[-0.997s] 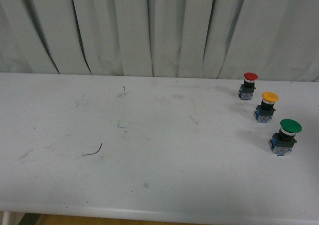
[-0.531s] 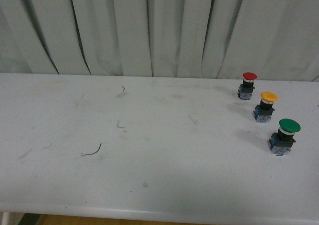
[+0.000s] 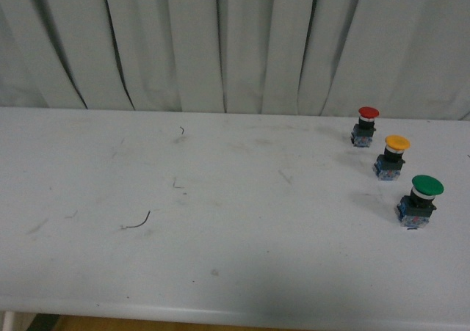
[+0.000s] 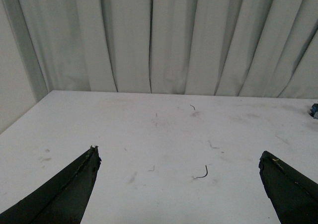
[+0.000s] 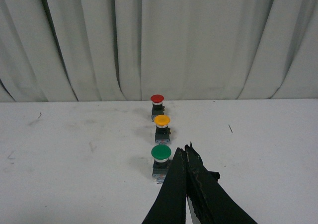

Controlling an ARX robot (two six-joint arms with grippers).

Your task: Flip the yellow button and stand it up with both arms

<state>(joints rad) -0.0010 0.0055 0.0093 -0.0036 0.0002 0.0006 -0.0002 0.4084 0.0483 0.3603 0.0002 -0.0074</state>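
The yellow button (image 3: 396, 144) stands cap-up, long axis vertical, near the table's (image 3: 220, 228) right edge toward the far side, middle of a row between the red button (image 3: 368, 114) and the green button (image 3: 427, 187). The right gripper (image 5: 185, 152) is plainly the nearer one: jaws pressed together, tips just beside the green cap, the yellow one straight beyond. The left gripper (image 4: 179, 159) hangs over the table's left half, jaws spread wide, well apart from the row.

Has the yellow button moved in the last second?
No. The yellow button stands in line between the red button and green button, same spacing as before.
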